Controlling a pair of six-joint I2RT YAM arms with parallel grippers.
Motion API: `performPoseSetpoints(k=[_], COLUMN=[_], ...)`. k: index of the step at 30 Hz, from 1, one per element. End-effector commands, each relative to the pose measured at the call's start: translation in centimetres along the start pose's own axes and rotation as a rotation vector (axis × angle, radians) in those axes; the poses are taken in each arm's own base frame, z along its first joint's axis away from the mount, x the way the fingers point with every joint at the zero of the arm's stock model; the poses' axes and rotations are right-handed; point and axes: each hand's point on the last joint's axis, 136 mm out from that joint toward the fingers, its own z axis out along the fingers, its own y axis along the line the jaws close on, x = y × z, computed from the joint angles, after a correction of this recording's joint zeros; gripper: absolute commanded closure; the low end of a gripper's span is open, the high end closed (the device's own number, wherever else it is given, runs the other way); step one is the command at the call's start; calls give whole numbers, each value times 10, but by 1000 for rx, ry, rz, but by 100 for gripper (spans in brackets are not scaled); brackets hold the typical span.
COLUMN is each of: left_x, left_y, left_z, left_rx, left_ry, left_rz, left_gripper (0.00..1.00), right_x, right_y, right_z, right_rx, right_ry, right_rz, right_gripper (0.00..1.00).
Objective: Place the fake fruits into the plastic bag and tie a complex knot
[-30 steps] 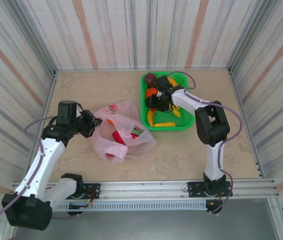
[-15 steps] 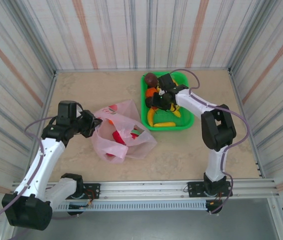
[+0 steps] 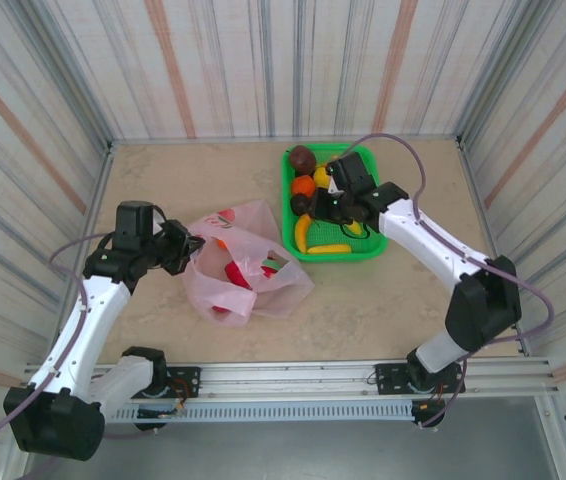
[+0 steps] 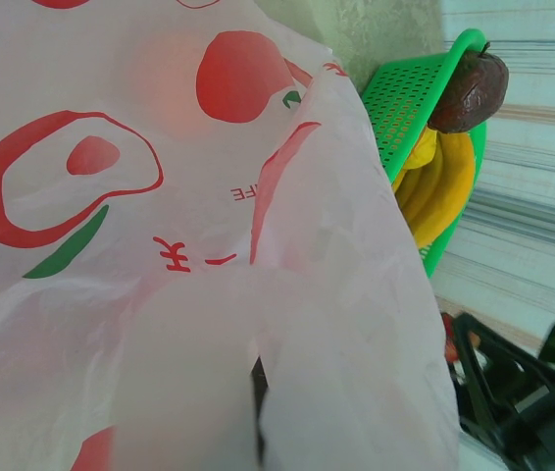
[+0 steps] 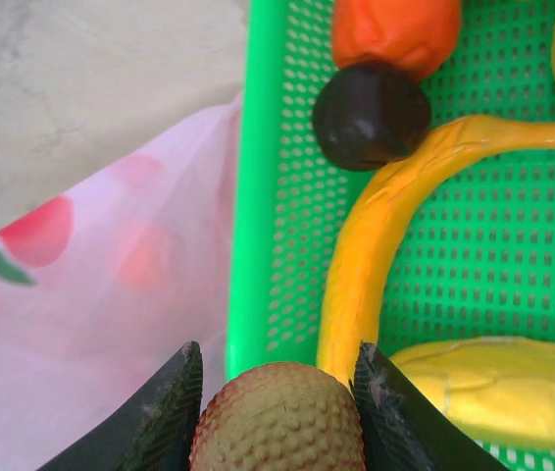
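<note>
Table [image 3: 163,180]: beige stone-look top, boxed in by striped walls [image 3: 263,60] on the left, back and right. Metal rail [image 3: 293,375] runs along the near edge.

Green mesh basket [image 3: 368,250] sits rear centre-right, its back rim near the back wall. Plastic bag [image 3: 263,290] lies crumpled just left of the basket, with red shapes showing through it.

Fake fruits [image 3: 304,185] are mostly in the basket: a dark one on the rear-left corner, then orange, dark round and yellow bananas.

Left gripper [image 3: 185,247] is at the bag's left edge, jaws pressed together, pinching the film. The bag is draped across the left wrist camera.

Right gripper [image 5: 277,378] hangs over the basket's left rim, jaws part spread and clamped on a bumpy reddish-brown fruit [image 5: 277,422]. Banana [image 5: 376,226] and dark ball [image 5: 371,116] lie below it.

Open room:
- Rear-left corner is bare.
- There is a wide bare strip between the bag or basket and the rail.
- There is a bare strip right of the basket, with the right arm arcing over it.

Tight spot: the basket's left rim and the bag's edge are almost touching.
</note>
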Motion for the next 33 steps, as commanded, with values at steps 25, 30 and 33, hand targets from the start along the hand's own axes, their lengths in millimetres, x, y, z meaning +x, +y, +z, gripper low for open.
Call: performPoseSetpoints(k=[25,30,33], left_x=[25,27,28], left_y=[33,29,27], left_z=[-10,-14,-14], left_rx=[-39,-32,-30], left_ry=[74,79,92], left_rz=[164,203,203], left_gripper=[99,99,99], right_x=[168,170,169], right_y=[162,180,187], right_z=[-21,9,30], right_rx=[-326,-331,-336], right_ry=[43,-2,-42], right_rz=[-453,-523,-558], right_gripper=[66,66,66])
